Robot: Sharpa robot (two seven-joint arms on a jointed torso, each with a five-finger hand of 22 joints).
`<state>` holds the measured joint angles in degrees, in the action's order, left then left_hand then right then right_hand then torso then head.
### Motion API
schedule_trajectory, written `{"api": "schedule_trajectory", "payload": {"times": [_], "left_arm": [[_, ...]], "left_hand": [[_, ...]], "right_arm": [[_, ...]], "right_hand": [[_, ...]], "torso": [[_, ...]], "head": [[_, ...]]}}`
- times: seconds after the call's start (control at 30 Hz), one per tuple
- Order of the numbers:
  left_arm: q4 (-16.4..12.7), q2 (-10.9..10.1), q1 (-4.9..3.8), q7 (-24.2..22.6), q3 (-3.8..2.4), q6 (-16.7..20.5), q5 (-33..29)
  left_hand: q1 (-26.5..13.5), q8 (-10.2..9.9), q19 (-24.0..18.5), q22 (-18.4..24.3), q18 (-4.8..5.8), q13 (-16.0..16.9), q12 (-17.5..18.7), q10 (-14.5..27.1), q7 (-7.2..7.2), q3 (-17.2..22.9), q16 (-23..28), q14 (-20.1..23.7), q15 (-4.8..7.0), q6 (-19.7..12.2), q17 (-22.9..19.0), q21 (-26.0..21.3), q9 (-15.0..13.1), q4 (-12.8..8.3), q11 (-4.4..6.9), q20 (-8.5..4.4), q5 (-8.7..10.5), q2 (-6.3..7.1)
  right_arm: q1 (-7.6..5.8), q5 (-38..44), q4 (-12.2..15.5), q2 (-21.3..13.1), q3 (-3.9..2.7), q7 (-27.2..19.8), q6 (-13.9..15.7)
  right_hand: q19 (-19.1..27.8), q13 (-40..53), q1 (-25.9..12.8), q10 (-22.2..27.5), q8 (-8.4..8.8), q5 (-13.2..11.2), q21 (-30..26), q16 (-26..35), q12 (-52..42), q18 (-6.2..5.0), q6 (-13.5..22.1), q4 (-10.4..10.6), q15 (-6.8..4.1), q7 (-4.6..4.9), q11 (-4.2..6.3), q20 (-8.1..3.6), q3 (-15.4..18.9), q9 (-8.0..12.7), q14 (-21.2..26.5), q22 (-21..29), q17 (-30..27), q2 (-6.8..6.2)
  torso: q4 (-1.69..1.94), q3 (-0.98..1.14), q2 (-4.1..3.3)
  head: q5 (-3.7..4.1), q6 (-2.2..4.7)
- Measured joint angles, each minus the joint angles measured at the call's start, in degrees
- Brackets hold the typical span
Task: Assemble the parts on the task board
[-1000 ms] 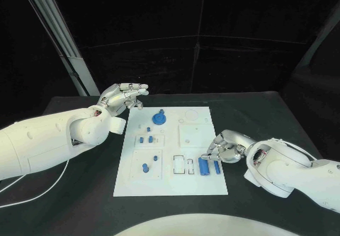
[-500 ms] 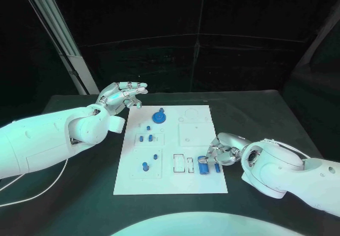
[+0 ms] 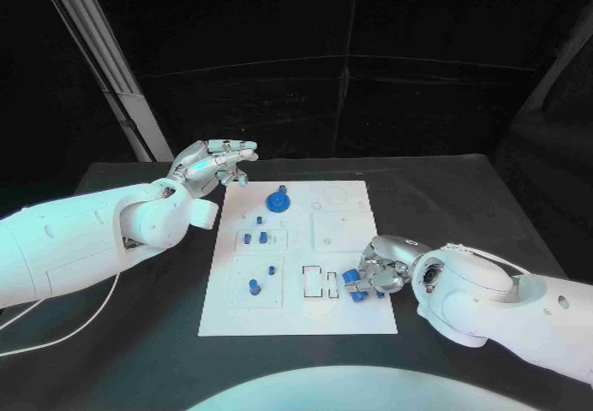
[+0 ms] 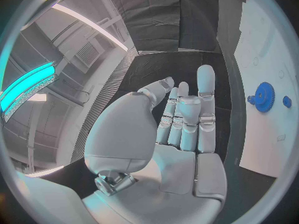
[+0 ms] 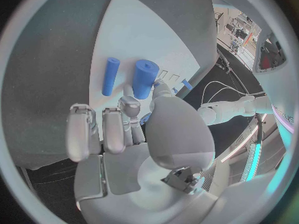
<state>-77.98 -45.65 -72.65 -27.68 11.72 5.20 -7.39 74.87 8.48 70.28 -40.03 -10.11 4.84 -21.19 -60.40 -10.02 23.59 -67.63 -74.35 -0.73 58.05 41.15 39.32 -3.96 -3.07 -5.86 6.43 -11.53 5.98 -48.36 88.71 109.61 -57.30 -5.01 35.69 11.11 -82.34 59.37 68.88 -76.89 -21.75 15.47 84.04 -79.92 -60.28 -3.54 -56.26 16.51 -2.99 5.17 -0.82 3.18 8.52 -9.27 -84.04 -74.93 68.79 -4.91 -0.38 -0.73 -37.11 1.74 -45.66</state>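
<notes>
Task board (image 3: 301, 308): no readable writing; right hand (image 3: 380, 272) fingers pinch a blue part (image 3: 355, 283); left hand (image 3: 212, 165) empty, fingers apart.

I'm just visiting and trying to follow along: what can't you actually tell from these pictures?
- Whether the right hand holds anything: head view, its fingers cover the blue cylinders; right wrist view, thumb hides the contact.
- Small blue parts on the task board: too small to identify.
- Blue gear: left wrist view, distorted near the rim.
</notes>
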Motion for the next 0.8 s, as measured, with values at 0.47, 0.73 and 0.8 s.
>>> {"api": "schedule_trajectory", "payload": {"times": [0.47,0.73,0.8], "left_arm": [[-0.01,-0.1,0.01,0.08,0.02,-0.09,0.0],[-0.05,-0.22,0.03,0.12,0.02,-0.15,0.0],[-0.04,-0.22,0.04,0.13,0.02,-0.16,0.0]], "left_hand": [[0.0,0.0,0.0,0.14,0.0,0.0,-0.17,0.0,0.0,-0.19,0.0,0.25,-0.09,0.0,-0.14,-0.18,0.0,0.06,0.01,0.0,0.0,0.0],[0.0,0.0,0.0,0.14,0.0,0.0,-0.17,-0.01,0.0,-0.19,0.0,0.24,-0.09,0.0,-0.14,-0.18,0.0,0.06,0.01,0.0,0.0,0.0],[0.0,0.0,0.0,0.13,0.0,0.0,-0.17,-0.01,0.0,-0.19,0.0,0.25,-0.09,0.0,-0.14,-0.18,0.0,0.07,0.01,0.0,0.0,0.0]], "right_arm": [[0.51,5.21,-0.14,1.53,-0.33,1.22,-1.43],[0.96,5.62,0.84,0.71,-0.03,1.39,1.86],[0.99,5.0,1.3,0.52,-0.02,1.2,3.5]], "right_hand": [[-0.09,1.0,6.51,-0.43,-2.42,5.06,0.22,-0.28,0.6,0.0,0.9,-1.41,0.0,-0.22,0.44,-0.09,-0.62,-1.41,0.0,0.0,0.45,1.76],[-0.73,2.04,7.5,-0.82,-3.56,11.09,0.89,-1.12,0.6,-0.01,1.03,-0.4,-0.41,-0.22,0.82,-0.32,-0.29,-1.6,-0.01,0.01,2.13,3.54],[-0.85,2.09,7.27,-0.83,-3.71,11.55,0.89,-1.14,0.6,0.02,0.93,-0.32,-0.41,-0.12,0.83,-0.44,-0.21,-1.6,-0.01,0.01,2.38,3.78]], "torso": [[0.01,-0.07,0.01],[-0.04,-0.03,0.05],[-0.04,-0.03,0.08]], "head": [[-0.13,-0.23],[-0.19,-0.11],[-0.2,-0.08]]}}
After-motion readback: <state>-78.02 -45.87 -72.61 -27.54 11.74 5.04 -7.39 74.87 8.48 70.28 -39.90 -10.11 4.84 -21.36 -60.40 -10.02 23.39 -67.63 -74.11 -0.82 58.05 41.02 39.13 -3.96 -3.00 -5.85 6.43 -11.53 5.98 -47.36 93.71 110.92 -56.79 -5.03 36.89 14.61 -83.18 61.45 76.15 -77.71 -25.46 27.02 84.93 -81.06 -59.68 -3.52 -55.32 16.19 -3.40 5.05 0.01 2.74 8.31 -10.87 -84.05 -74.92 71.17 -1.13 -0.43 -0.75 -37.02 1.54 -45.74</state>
